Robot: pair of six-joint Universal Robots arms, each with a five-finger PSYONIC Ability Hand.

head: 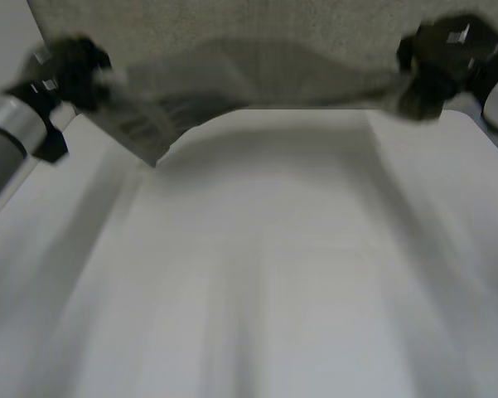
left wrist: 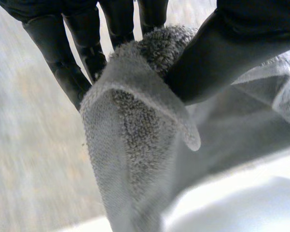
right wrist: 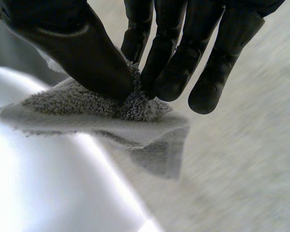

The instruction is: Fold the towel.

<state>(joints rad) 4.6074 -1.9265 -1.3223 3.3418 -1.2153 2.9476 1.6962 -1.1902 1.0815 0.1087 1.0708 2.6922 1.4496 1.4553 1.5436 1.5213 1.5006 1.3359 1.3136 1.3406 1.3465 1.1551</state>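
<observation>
Fingers [left wrist: 62,72] of left hand [head: 70,70] and right hand [head: 447,54] pinch towel [head: 257,75] above table [head: 273,274]

Towel [left wrist: 130,140] grey looped terry cloth, rough; table [head: 273,274] smooth white

Above table [head: 273,290], far side: towel [head: 257,70] stretched left to right.

Grey terry towel [head: 257,75] at the table's [head: 273,274] far edge, near edge lifted by both corners, billowing in between.
</observation>
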